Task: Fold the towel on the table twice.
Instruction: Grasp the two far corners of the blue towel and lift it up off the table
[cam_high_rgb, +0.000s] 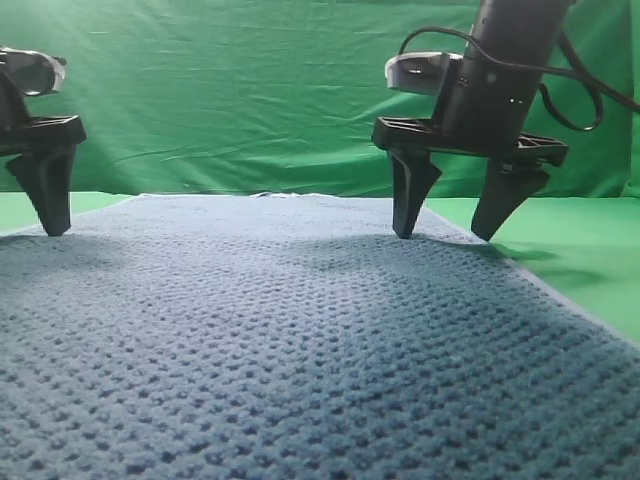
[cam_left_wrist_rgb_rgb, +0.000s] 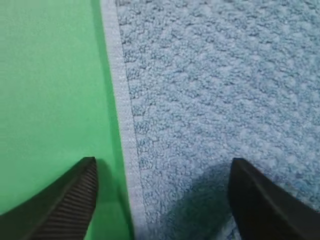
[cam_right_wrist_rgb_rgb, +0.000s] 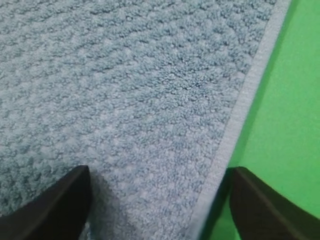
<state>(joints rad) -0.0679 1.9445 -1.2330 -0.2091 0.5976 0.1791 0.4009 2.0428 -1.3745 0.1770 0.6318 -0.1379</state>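
The blue-grey waffle-knit towel (cam_high_rgb: 300, 330) lies spread flat on the green table (cam_high_rgb: 575, 250) and fills most of the exterior view. My right gripper (cam_high_rgb: 443, 236) stands open at the towel's far right corner, one finger on the towel and one on the table. In the right wrist view its fingers (cam_right_wrist_rgb_rgb: 55, 205) straddle the pale hem (cam_right_wrist_rgb_rgb: 240, 115). My left gripper (cam_left_wrist_rgb_rgb: 162, 161) is open too, straddling the left hem (cam_left_wrist_rgb_rgb: 122, 110). The exterior view shows only one of its fingers (cam_high_rgb: 45, 200), at the far left edge.
A creased green backdrop (cam_high_rgb: 250, 90) hangs behind the table. A black cable (cam_high_rgb: 575, 105) loops off the right arm. Bare green table shows to the right of the towel and in a strip at the far left (cam_high_rgb: 40, 205).
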